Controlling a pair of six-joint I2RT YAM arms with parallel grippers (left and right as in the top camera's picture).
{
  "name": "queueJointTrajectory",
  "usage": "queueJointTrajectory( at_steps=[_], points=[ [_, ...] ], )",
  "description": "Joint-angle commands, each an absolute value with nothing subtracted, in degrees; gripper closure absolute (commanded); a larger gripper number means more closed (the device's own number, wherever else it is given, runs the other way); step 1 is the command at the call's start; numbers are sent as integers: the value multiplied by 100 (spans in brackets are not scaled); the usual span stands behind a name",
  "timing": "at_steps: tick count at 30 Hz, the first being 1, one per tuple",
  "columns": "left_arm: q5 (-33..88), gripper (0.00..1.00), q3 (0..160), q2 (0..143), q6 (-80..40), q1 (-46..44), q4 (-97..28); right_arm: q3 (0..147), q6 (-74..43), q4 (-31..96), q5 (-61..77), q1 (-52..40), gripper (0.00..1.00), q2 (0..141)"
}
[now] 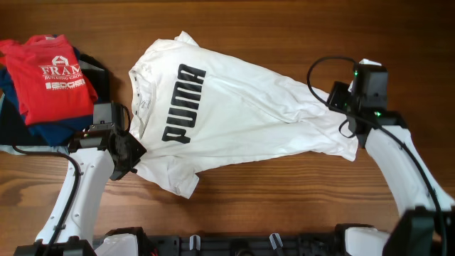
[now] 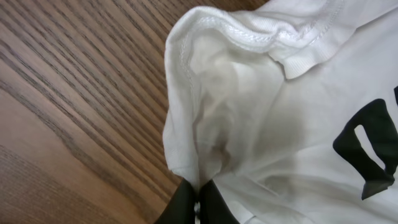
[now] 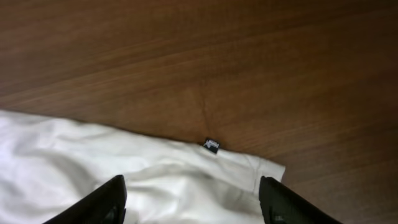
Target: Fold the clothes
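The clothes, a white T-shirt (image 1: 234,110) with black block lettering, lie spread and rumpled across the middle of the table. My left gripper (image 1: 134,151) is shut on the shirt's fabric by the near-left sleeve; the wrist view shows the cloth (image 2: 249,112) bunched and pinched between the black fingers (image 2: 180,208). My right gripper (image 1: 340,99) stands open over the shirt's right hem. In its wrist view both fingers (image 3: 106,202) sit wide apart above the white cloth (image 3: 155,177), near a small black label (image 3: 212,145).
A red shirt with white print (image 1: 53,75) lies on dark folded garments (image 1: 43,128) at the far left. Bare wooden table (image 1: 284,206) lies in front of and behind the shirt.
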State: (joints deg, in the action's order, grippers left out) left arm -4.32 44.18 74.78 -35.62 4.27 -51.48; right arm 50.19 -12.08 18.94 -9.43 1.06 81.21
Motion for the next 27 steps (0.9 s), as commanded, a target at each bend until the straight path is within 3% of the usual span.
queueJointTrajectory(
  at_steps=[1, 8, 21, 22, 25, 26, 27],
  points=[
    [-545, 96, 4414, 7481, -3474, 467, -5153, 5144, -1533, 1925, -794, 451, 30, 8748],
    [-545, 96, 4414, 7481, -3472, 467, -5151, 5131, -1553, 3227, -390, 513, 25, 8777],
    [-543, 96, 4414, 7481, -3474, 467, -5155, 5131, -1516, 1498, -246, 510, 29, 10333],
    [-543, 96, 4414, 7481, -3474, 467, -5153, 5131, -1516, 1372, -246, 510, 36, 10451],
    [-543, 96, 4414, 7481, -3474, 467, -5153, 5148, -1516, 1100, -246, 510, 87, 10499],
    [-543, 96, 4414, 7481, -3474, 467, -5153, 5223, -1518, 1046, -244, 513, 96, 10462],
    [-543, 96, 4414, 7481, -3474, 467, -5153, 5363, -1516, 1035, -244, 513, 96, 10394]
  ],
)
